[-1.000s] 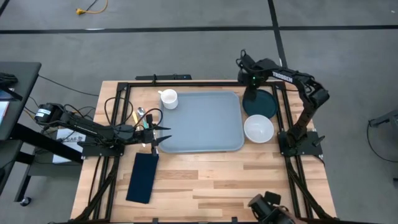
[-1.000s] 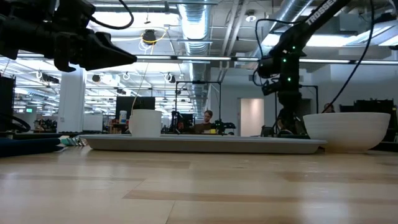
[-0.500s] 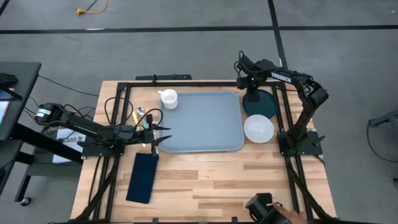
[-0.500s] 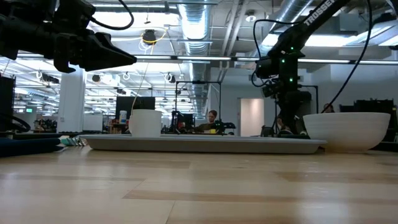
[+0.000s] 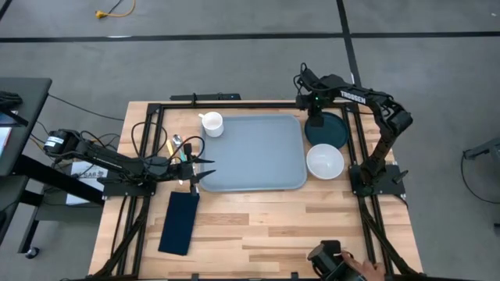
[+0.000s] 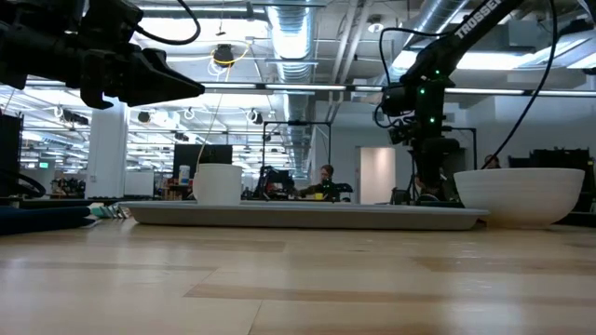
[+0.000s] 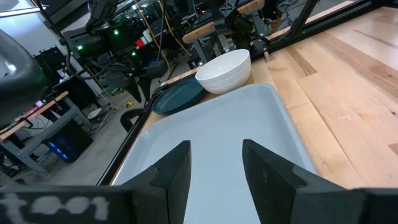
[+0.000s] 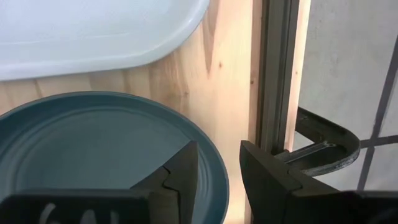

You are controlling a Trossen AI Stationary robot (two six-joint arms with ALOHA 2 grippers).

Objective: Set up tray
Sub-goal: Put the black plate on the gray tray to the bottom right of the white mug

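Observation:
The grey-blue tray lies flat in the middle of the table with a white cup on it. Right of it, a dark teal plate and a white bowl rest on the wood. My right gripper points steeply down over the plate's far left rim. It is open, with one finger over the plate's inside and the other beyond the rim. My left gripper hovers level and open at the tray's left edge, holding nothing. My right gripper stands astride the plate's far rim from above. Its fingertips do not touch the plate. In the low view the bowl and the tray's rim hide their ends.
A white cup stands on the tray's far left corner, with cutlery beside it. A folded navy napkin lies at the near left. A dark frame rail runs just beyond the plate. Bare wood fills the near half of the table.
My right gripper has rolled about the line it points along while staying over the plate's far rim. The plate, bowl and tray have not moved.

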